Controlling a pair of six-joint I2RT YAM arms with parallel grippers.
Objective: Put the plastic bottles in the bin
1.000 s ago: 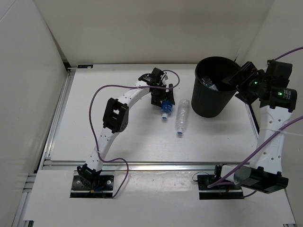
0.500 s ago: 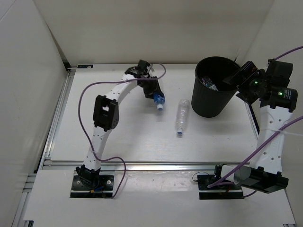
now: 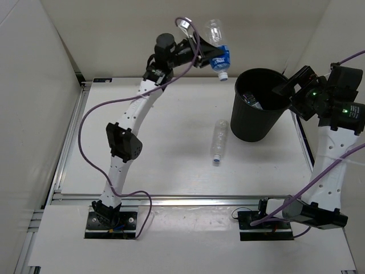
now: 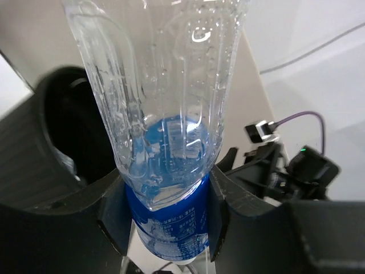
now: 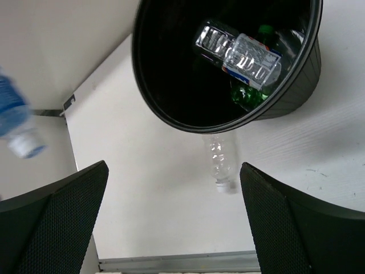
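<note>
Top external: left claw (image 4: 166, 220) grips the blue-label bottle (image 3: 217, 45) aloft, left of the bin (image 3: 251, 123). Right claw (image 5: 174, 171) gapes wide beside its rim. An unlabelled bottle (image 3: 217, 141) lies on the surface (image 3: 171, 148).

Black bin (image 3: 254, 123); clear blue-labelled bottle (image 3: 218, 50); green bottle (image 5: 248, 95)

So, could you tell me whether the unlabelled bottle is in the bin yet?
Out: the unlabelled bottle lies on its side on the table, outside the bin.
</note>
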